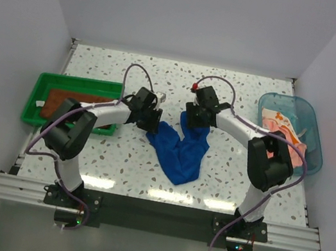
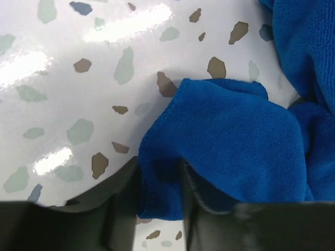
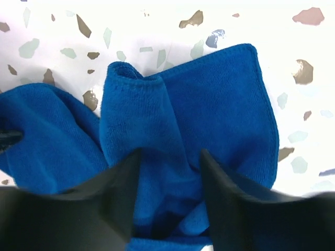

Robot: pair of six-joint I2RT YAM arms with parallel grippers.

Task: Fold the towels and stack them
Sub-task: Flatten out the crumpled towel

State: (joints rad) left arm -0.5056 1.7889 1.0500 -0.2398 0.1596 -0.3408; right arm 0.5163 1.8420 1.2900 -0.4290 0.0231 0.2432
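Observation:
The royal blue towel lies rumpled in a V shape at the middle of the table. My left gripper is at the V's left tip. In the left wrist view a corner of the blue towel fills the gap of the left gripper, whose jaws are closing on it from both sides. My right gripper is at the V's right tip. There a bunched fold of the blue towel sits between the closing jaws of the right gripper. A rust-brown towel lies flat in the green tray. Pink and orange towels lie in the tub.
The green tray stands at the table's left edge. The clear blue tub stands at the right edge. White walls close in the table on three sides. Speckled tabletop shows around the blue towel.

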